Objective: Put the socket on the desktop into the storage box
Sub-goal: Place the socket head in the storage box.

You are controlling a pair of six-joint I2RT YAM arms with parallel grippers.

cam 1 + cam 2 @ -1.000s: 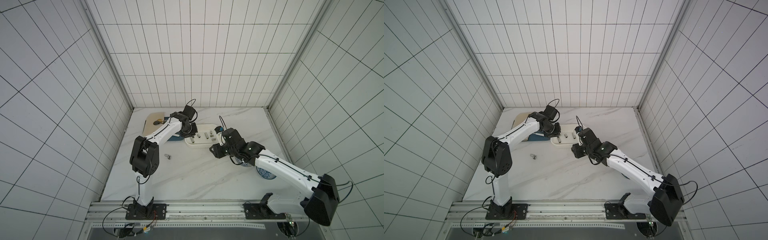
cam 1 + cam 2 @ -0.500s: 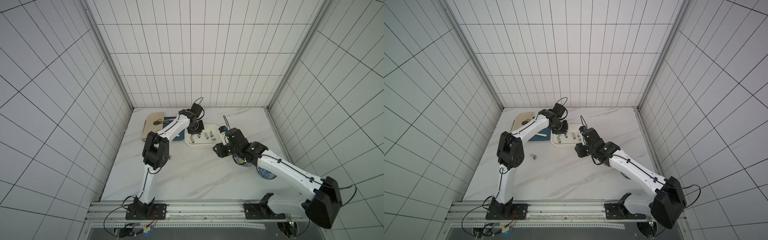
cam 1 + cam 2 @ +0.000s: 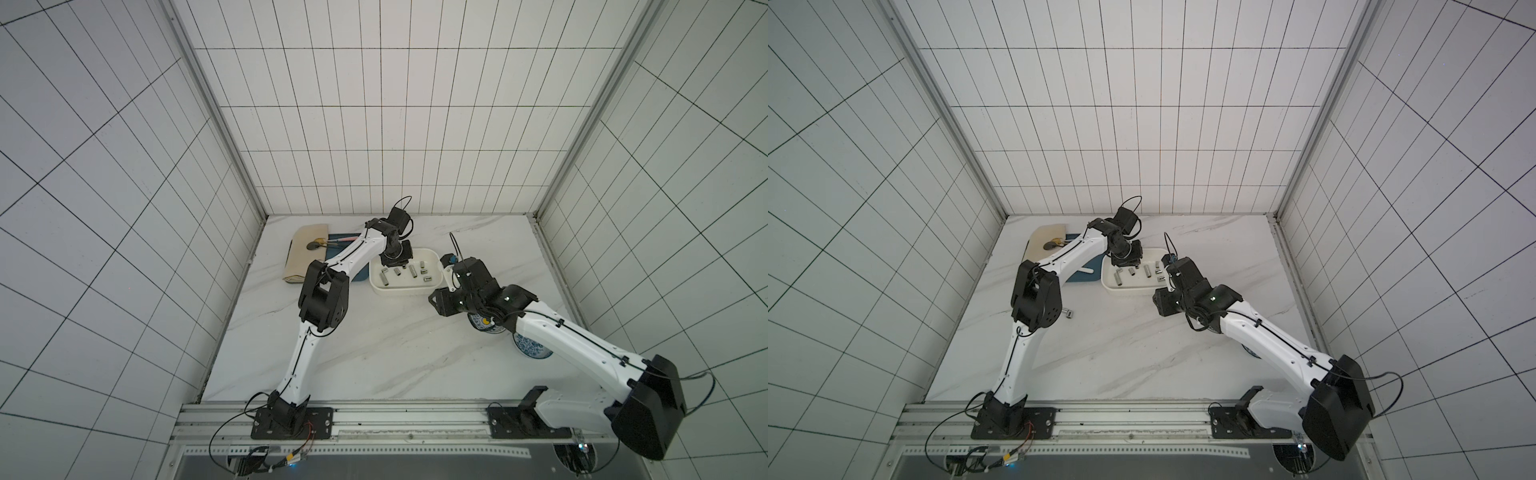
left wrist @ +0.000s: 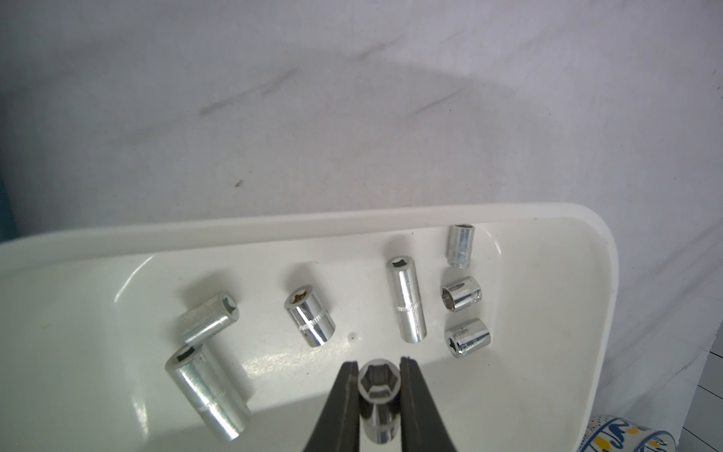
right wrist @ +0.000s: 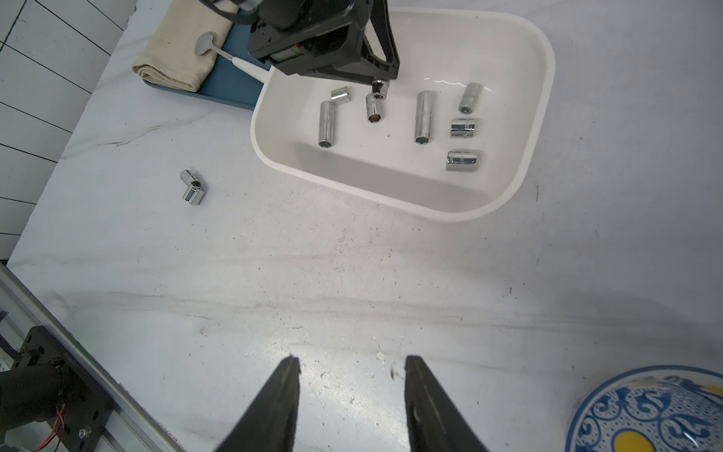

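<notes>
Marble desktop [image 5: 352, 274]; socket [image 4: 378, 391] between left fingers [image 4: 340, 411]

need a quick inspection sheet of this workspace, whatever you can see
surface: desktop, white marble look, faint scuffs and specks.
job's things: storage box holds seven boxed sockets; stray sockets lie on the desktop, seemingly two touching.
clutter: dark-blue tray, folded cloth, spoon, blue-patterned plates.
grippers: left gripper shut on held socket over the box; right gripper open, empty, above the desktop.
cables: black loop at the left wrist; wire bundle under the base rail.
surroundings: tiled walls on three sides.
</notes>
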